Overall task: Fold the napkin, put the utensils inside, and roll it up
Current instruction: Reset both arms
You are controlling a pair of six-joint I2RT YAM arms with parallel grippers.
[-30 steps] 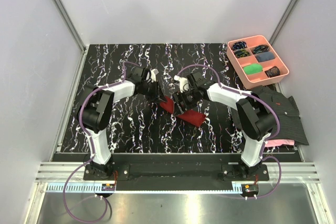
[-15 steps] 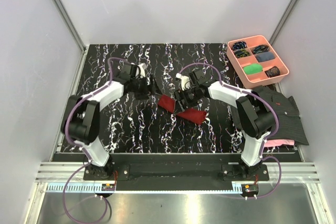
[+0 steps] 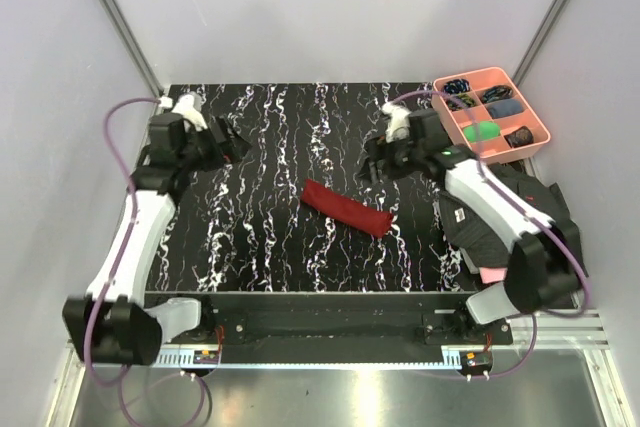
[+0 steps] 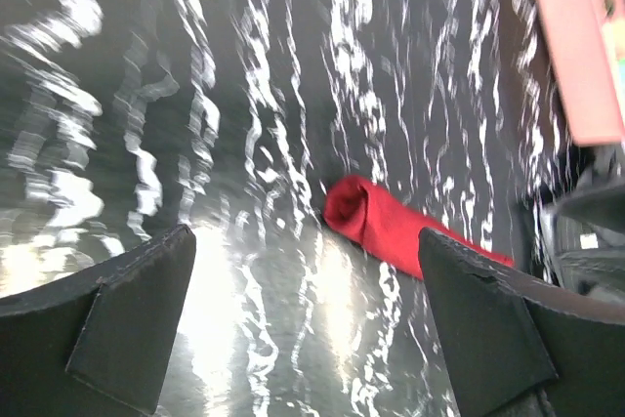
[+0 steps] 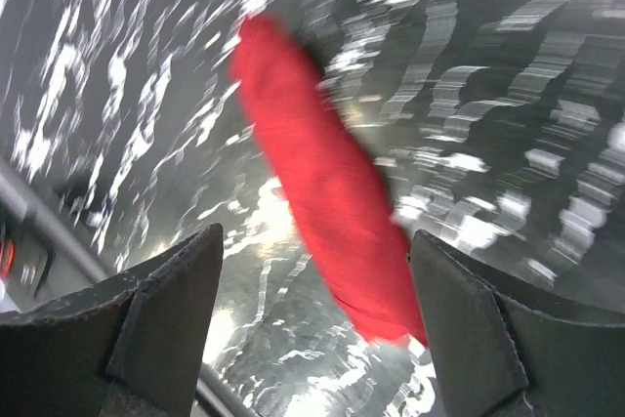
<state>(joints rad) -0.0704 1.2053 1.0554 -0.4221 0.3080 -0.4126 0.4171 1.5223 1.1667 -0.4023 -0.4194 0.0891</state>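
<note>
Unrolling threatens the dark red cloth napkin, lying rolled in the middle of the black marbled counter, since your left pincer and right pincer both gape wide, empty, apart from it, and nothing pins its free edge.

One rolled red napkin lies mid-table. One pink tray sits at the far right — six compartments, each holding one small item: one green item and five dark ones. At the right edge lie one dark striped shirt and one pink cloth. Two robot arms — the left arm and the right arm. One table.
</note>
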